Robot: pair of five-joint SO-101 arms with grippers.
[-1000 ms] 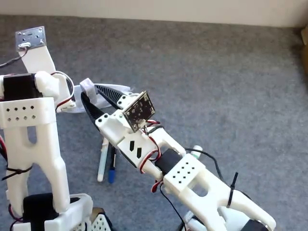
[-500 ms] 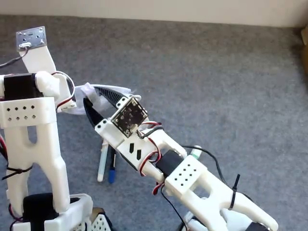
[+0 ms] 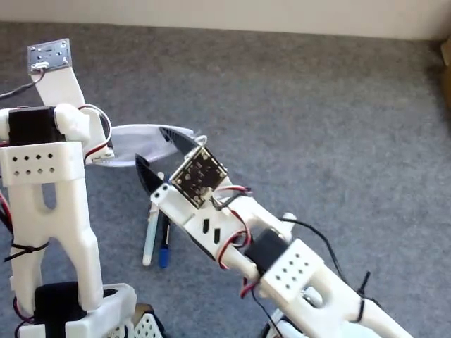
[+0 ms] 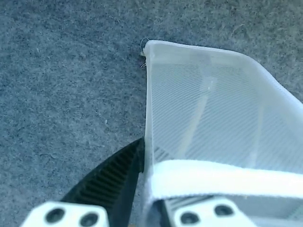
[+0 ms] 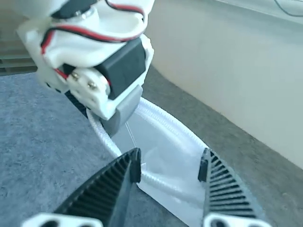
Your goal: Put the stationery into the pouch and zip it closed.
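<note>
A white mesh pouch (image 3: pixel 137 141) lies partly raised over the grey carpet. My left gripper (image 3: pixel 106 151) is shut on its end, and the mesh (image 4: pixel 213 109) fans out from my left gripper (image 4: pixel 151 163) with the white zip band pinched between the jaws. My right gripper (image 3: pixel 151 146) is open beside the pouch's other end. In the right wrist view the pouch (image 5: pixel 165 142) sits just beyond the spread fingers of my right gripper (image 5: pixel 169 165), untouched. A white pen (image 3: pixel 150 232) and a blue pen (image 3: pixel 164 243) lie on the carpet under the right arm.
Grey carpet (image 3: pixel 331 113) stretches open to the right and back. A pale wall (image 5: pixel 246 71) borders the far edge. The left arm's tall white frame (image 3: pixel 46 204) stands at the near left, close to the pens.
My right gripper has drawn back toward the near right and turned its wrist. The pouch, bunched a second ago, now spreads out flatter. The left arm has stayed put.
</note>
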